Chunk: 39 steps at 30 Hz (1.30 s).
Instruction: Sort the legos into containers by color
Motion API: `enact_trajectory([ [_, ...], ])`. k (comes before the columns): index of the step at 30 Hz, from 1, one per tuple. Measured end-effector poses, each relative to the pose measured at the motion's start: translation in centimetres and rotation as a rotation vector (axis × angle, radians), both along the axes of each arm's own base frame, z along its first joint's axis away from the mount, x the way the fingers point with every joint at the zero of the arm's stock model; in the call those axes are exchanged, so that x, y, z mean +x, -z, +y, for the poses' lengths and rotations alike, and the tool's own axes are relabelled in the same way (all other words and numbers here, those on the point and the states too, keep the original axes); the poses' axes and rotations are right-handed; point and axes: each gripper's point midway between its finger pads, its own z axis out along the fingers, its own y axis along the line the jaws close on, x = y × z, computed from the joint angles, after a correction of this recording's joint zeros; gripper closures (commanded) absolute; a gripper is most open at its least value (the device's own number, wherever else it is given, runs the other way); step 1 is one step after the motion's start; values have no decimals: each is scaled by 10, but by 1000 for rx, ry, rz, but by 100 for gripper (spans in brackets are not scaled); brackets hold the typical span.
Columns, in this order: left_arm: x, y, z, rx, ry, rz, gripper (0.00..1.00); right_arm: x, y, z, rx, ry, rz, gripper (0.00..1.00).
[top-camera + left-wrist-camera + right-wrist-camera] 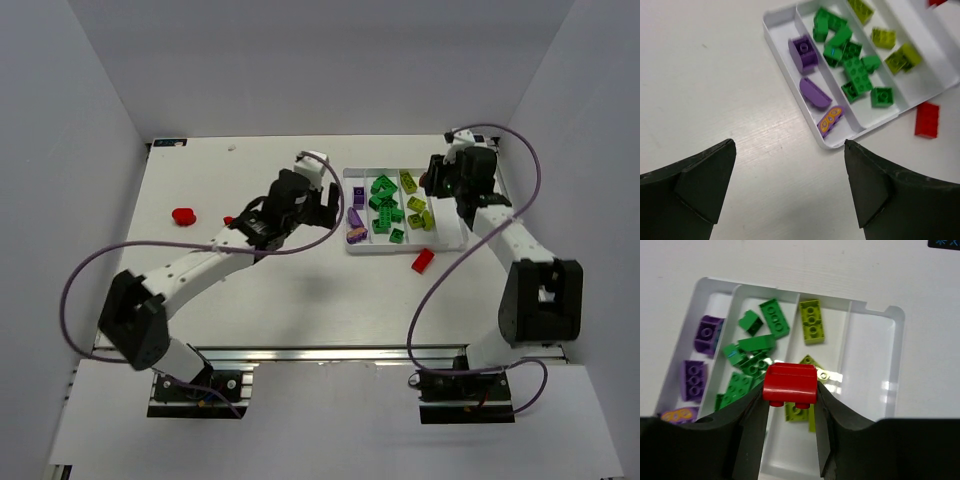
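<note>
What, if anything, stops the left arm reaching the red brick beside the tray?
Probably yes: its hand is open and empty, the red brick lies uncovered, and only the shallow tray corner sits between.

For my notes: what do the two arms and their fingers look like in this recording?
The left arm and right arm have white links, black joints and black wrist housings. A thin purple cable loops off each. The fingers are matte black wedges. No markings show on them.
</note>
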Motion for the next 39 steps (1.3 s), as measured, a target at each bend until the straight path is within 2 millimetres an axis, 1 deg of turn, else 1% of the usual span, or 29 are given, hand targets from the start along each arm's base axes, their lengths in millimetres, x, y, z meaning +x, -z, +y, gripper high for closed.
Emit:
enact_trajectory([
  [2,-8,-29,13,-45,-22,-61,2,20,11,-7,-38,19,40,100],
  [3,-15,-46,23,-71,-35,-98,2,28,18,-11,-56,29,65,100],
  [4,-20,-59,31,-93,-49,-131,2,36,24,-15,-72,39,88,100],
  [5,-25,-67,40,-112,-65,-160,2,44,32,-21,-96,55,114,100],
  [7,-34,-74,58,-125,-103,-195,2,57,44,-27,-123,72,150,100],
  [9,-38,-76,69,-125,-132,-210,2,68,56,-34,-153,95,183,100],
  [11,-36,-77,73,-123,-151,-215,2,76,68,-41,-178,114,211,98],
  [14,-33,-66,72,-103,-154,-193,2,79,87,-49,-209,138,254,93],
  [17,-31,-56,71,-83,-154,-170,2,78,100,-57,-231,153,296,71],
  [18,-31,-54,72,-77,-155,-165,2,78,103,-60,-238,157,304,58],
  [20,-31,-54,72,-76,-157,-163,2,81,105,-64,-248,165,312,47],
  [21,-30,-54,73,-76,-158,-164,2,81,106,-66,-252,170,318,34],
  [22,-30,-54,73,-76,-159,-164,2,81,106,-67,-255,172,322,29],
  [25,-29,-53,74,-75,-162,-162,2,80,106,-68,-263,171,327,21],
  [29,-24,-43,74,-64,-164,-141,5,77,106,-68,-260,161,341,18],
  [30,-22,-39,74,-62,-163,-131,12,75,104,-67,-258,151,344,15],
  [31,-20,-35,75,-65,-168,-119,19,71,99,-64,-255,127,342,11],
  [32,-17,-31,77,-67,-171,-105,27,65,92,-58,-245,87,340,11],
  [33,-13,-27,79,-73,-177,-91,48,58,78,-48,-224,22,324,11],
  [34,-9,-23,84,-84,-189,-74,59,50,63,-39,-208,-45,293,11],
  [35,-4,-18,90,-92,-205,-57,67,37,45,-28,-188,-113,254,10],
  [37,6,-11,101,-111,-231,-28,80,2,-2,-2,-127,-269,127,11],
  [39,16,1,114,-122,-267,5,79,-42,-50,27,-55,-430,-7,11],
])
